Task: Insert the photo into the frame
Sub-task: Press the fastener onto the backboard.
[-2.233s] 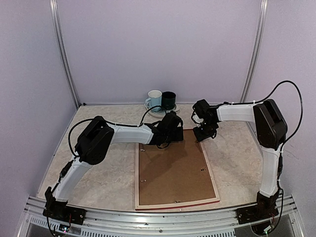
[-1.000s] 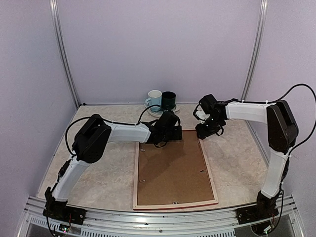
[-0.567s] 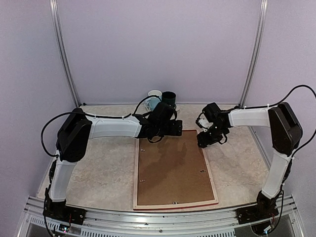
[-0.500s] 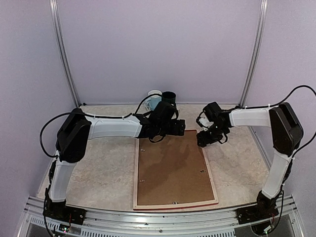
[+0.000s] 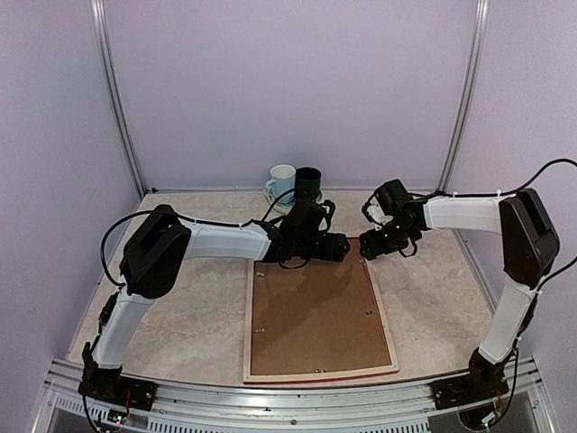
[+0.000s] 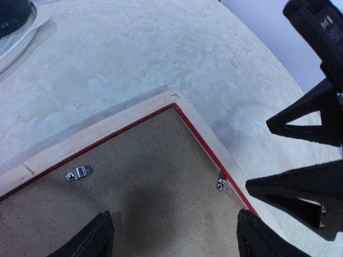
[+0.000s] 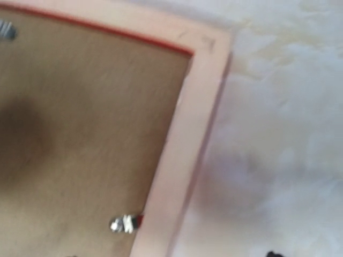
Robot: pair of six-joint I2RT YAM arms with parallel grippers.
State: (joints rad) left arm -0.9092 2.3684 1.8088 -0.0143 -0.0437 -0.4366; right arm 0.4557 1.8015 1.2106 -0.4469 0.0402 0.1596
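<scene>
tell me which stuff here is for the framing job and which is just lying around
For the job:
- frame, lying face down
- brown backing board in it
- metal turn clips
(the photo is not in view)

Lying about:
- pale mug
- dark green mug
- saucer

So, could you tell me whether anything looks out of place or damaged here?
Nothing looks spilled or damaged. The frame lies face down, slightly askew to the table's near edge, backing board seated in it. Two cups stand upright behind.
</scene>
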